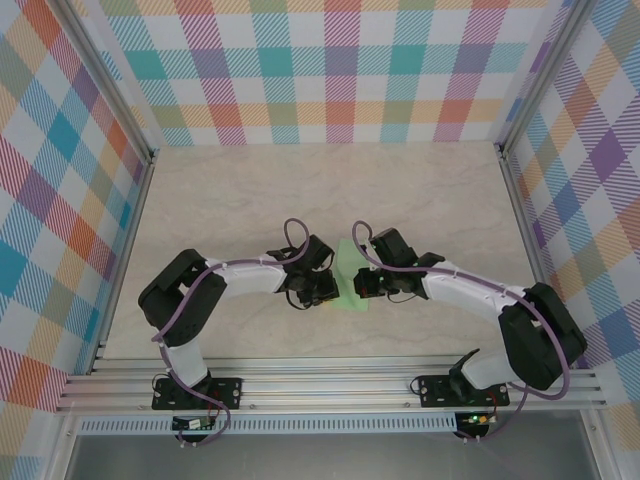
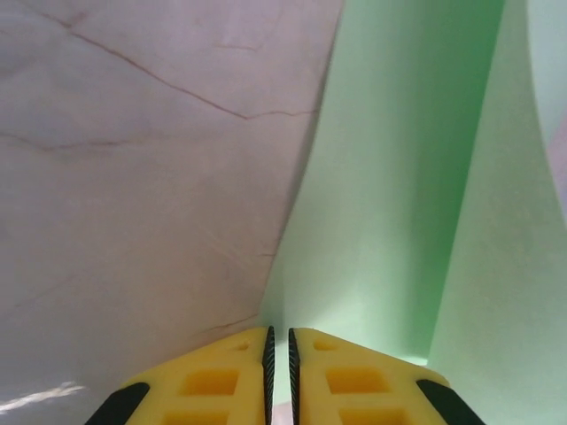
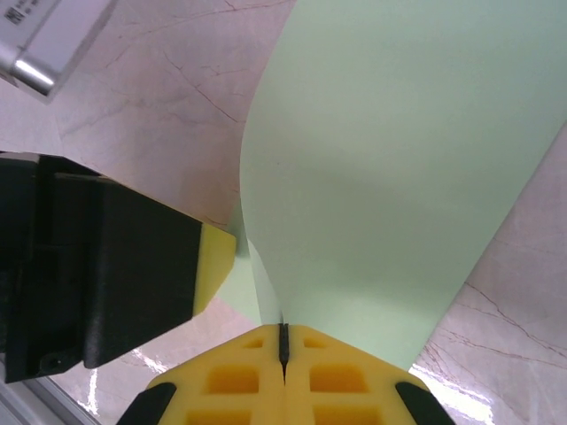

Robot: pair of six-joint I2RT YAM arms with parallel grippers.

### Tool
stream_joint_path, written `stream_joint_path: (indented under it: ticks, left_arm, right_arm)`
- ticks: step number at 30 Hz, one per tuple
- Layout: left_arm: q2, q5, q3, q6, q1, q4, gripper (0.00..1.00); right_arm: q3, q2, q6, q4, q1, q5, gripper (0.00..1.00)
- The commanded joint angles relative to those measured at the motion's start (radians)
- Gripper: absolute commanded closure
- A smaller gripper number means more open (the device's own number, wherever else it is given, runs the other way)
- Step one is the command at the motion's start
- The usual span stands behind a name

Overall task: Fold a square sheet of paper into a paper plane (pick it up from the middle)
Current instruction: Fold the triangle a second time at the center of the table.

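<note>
Green paper (image 1: 347, 262) is near the middle of our pale table (image 1: 300, 190), held up between our two arms (image 1: 240, 275). It bends in a soft curve. Our right gripper (image 3: 283, 329) is squeezed tight on a raised fold in its middle. Our left gripper (image 2: 279, 335) has its yellow fingers (image 2: 239, 350) almost together, and we see the paper's other side sitting in the thin gap between them.

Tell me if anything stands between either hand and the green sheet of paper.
Nothing visible does. The right hand is closed on the square sheet of paper, and the left hand pinches it from the other side, so both are already in direct contact with it.
</note>
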Motion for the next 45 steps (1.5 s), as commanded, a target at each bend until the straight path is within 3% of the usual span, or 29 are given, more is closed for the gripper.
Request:
stream_joint_path:
  ticks: [1, 13, 21, 45]
  left_arm:
    - [-0.012, -0.072, 0.009, 0.038, -0.015, -0.104, 0.85]
    - [-0.059, -0.163, 0.018, 0.078, -0.013, -0.177, 0.86]
    - [-0.063, -0.172, 0.034, 0.085, -0.013, -0.19, 0.86]
    - [-0.047, -0.158, 0.032, 0.092, -0.014, -0.182, 0.86]
  right_arm:
    - [0.025, 0.03, 0.005, -0.025, -0.003, 0.004, 0.99]
    - [0.077, 0.085, 0.011, 0.006, -0.003, -0.107, 0.98]
    - [0.156, 0.19, -0.032, -0.095, -0.003, -0.001, 0.98]
    - [0.223, 0.307, -0.104, -0.145, -0.003, 0.085, 0.98]
